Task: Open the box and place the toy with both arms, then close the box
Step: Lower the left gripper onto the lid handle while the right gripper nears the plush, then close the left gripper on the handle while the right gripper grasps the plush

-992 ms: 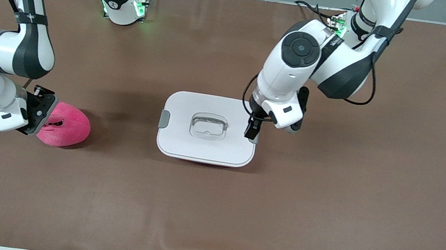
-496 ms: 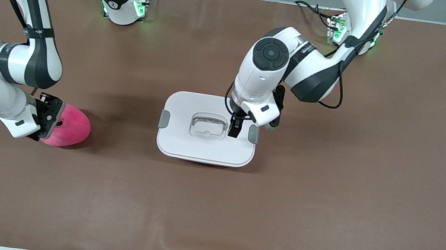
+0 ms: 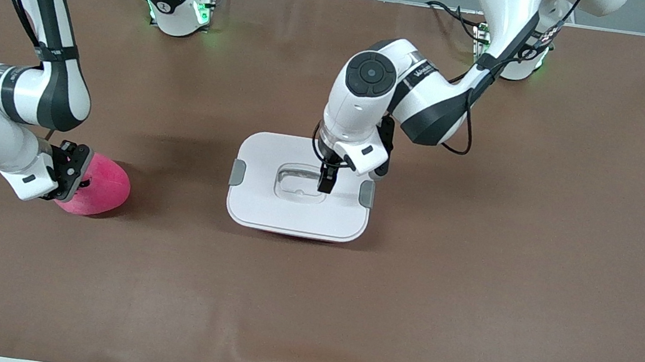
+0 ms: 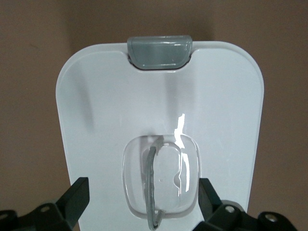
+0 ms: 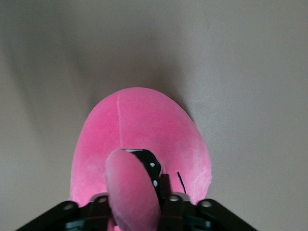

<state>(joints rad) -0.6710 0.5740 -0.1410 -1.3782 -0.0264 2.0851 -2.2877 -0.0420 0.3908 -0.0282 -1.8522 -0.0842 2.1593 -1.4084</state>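
Note:
The box [image 3: 268, 205] stands in the middle of the table, its white lid [image 4: 96, 120] on and a grey clip [image 3: 237, 173] at each end. My left gripper [image 3: 325, 181] hangs open just over the lid's recessed clear handle [image 4: 161, 183], one finger on either side of the recess [image 4: 144, 199]. The hot-pink toy [image 3: 100, 191] lies on the table toward the right arm's end. My right gripper [image 3: 74, 174] is shut on the toy [image 5: 144, 125], and a fold of plush bulges up between its fingers [image 5: 144, 197].
The brown table mat [image 3: 471, 290] shows a raised wrinkle at its edge nearest the front camera. Both arm bases with green lights [image 3: 179, 9] stand at the edge farthest from that camera. The second grey clip [image 3: 366, 193] sits beside the left wrist.
The left gripper has moved from the clip at the left arm's end of the lid to over the handle. The right gripper has pushed onto the toy and shut on it.

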